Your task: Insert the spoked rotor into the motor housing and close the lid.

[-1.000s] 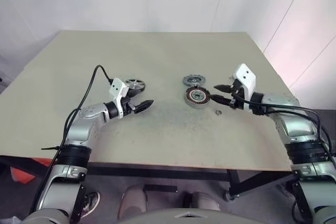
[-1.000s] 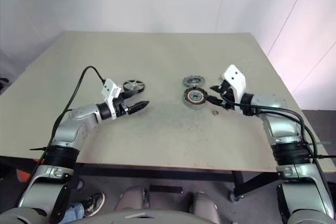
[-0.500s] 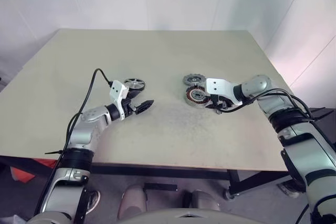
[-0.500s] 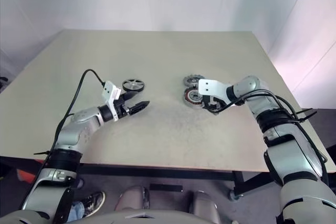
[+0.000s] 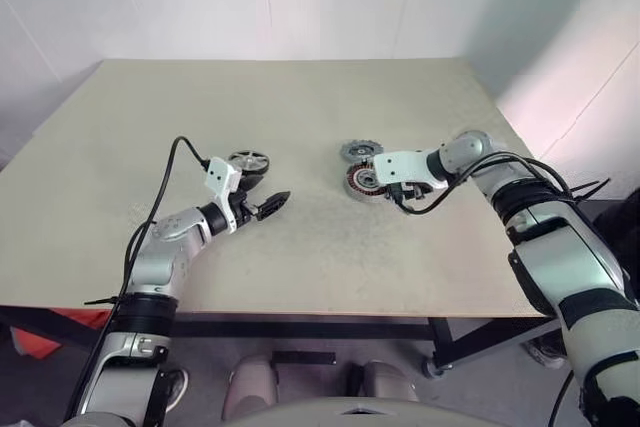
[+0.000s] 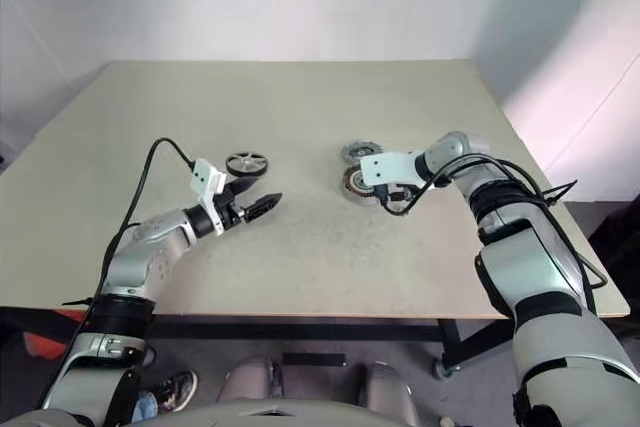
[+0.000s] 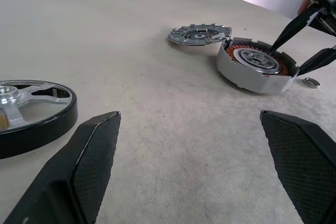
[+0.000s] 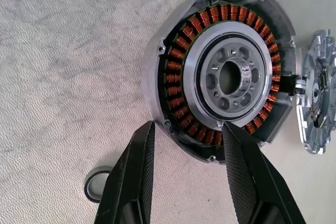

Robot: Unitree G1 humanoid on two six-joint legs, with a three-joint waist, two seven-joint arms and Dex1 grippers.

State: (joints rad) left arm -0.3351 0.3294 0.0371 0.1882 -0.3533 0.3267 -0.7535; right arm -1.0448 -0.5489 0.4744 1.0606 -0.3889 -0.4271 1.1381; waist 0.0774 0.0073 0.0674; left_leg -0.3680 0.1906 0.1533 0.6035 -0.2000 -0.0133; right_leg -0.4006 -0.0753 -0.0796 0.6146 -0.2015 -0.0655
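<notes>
I see the motor housing (image 8: 226,74) mid-table, lid (image 7: 199,35) touching its far edge, my right gripper (image 8: 189,153) part-spread astride its near rim. The rotor (image 5: 249,161) lies well left of it, beside my wide-spread left gripper (image 5: 268,204), bare table (image 5: 330,247) between.

On the desk (image 5: 300,107), the spoked rotor (image 5: 249,161) is placed left; the motor housing (image 5: 363,182) right, the lid (image 5: 359,151) just behind it, a washer ring (image 8: 97,183) beside it.

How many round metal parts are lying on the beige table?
4: the dark-rimmed spoked rotor near the left gripper, copper-wound motor housing under the right gripper, notched grey lid touching it, small washer ring beside it.
</notes>
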